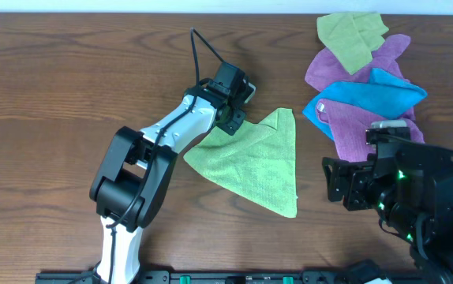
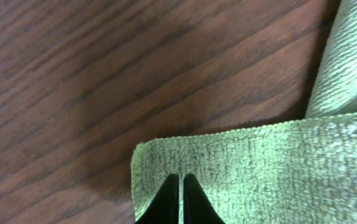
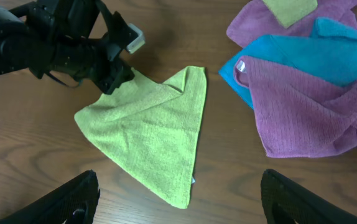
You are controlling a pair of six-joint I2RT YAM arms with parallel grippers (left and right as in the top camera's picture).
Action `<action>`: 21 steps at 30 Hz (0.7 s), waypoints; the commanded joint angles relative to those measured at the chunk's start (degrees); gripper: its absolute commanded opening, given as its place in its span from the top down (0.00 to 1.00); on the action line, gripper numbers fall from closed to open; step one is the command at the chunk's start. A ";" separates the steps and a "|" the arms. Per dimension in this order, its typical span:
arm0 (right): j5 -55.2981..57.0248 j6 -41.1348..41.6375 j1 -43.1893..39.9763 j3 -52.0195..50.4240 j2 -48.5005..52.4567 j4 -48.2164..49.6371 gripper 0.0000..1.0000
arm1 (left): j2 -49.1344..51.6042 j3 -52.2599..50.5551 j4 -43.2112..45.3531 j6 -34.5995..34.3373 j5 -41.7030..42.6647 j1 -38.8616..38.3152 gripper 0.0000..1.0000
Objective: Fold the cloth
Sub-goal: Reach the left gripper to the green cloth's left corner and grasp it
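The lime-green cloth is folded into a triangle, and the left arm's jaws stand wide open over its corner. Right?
No: the left jaws are shut, tips together over a corner of the cloth, as the left wrist view shows.

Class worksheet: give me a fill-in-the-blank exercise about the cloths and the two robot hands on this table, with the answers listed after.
The lime-green cloth is folded into a ____ shape. The left hand rests at that cloth's edge, fully ____. The right hand holds nothing and stands wide ____. The pile of cloths holds purple, olive-green and ____ ones.
Missing words: triangle; shut; open; blue.
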 commanded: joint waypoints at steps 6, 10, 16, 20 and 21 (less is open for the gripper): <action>0.63 0.57 0.13 0.70 -0.04 -0.02 0.16 | 3.30 0.92 2.19 1.09 -2.86 0.13 0.94; 0.63 0.57 0.13 0.70 -0.04 -0.02 0.14 | 4.68 0.92 3.08 1.77 -5.46 0.20 0.94; 1.55 0.52 0.15 0.70 0.02 -0.50 0.14 | 5.38 0.92 5.20 2.75 -17.81 2.01 0.94; 1.92 0.33 0.13 0.63 0.81 -1.27 0.16 | 5.38 0.92 6.05 2.73 -22.53 5.35 0.94; 1.95 0.35 0.13 0.59 1.33 -1.27 0.17 | 5.38 0.92 5.99 2.71 -22.53 6.71 0.94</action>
